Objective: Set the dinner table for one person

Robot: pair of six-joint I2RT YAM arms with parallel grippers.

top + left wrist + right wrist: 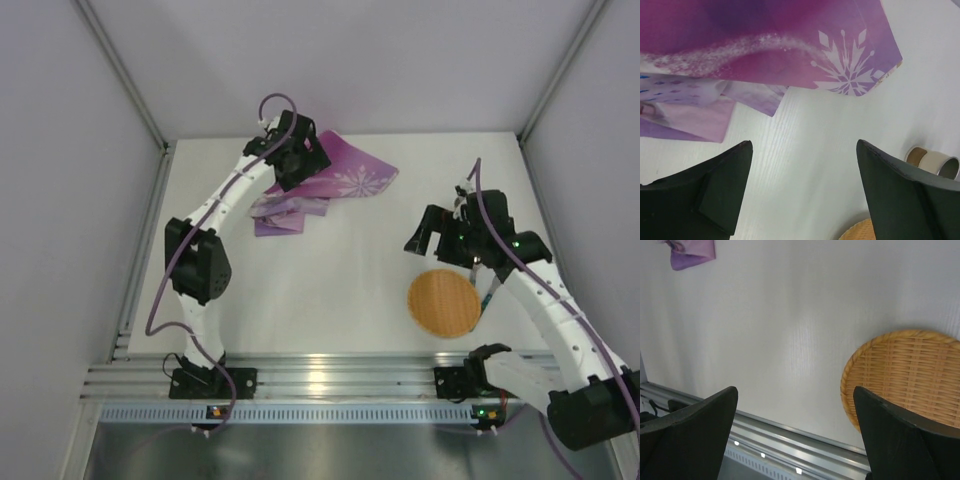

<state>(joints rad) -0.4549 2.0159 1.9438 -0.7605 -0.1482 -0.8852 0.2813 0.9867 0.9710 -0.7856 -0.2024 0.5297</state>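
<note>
Honestly barely started; placemat (355, 180) lies crumpled, woven plate (443, 303) well apart on the worktop (340, 290); left fingers (715, 190) and right fingers (695, 430) both apart, empty.

No legible text, numbers or logos in any view. The placemat (765, 40) has a printed white snowflake (847, 65), no lettering. The pattern on its folded part is too blurred to read. The dinner table (340, 280) is unmarked.

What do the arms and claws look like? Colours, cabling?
Left arm and right arm: white links, black joint housings, a purple cable looped along each. Left claw and right claw: matte black wedge-shaped fingers. Small green lights on the right arm.
</note>
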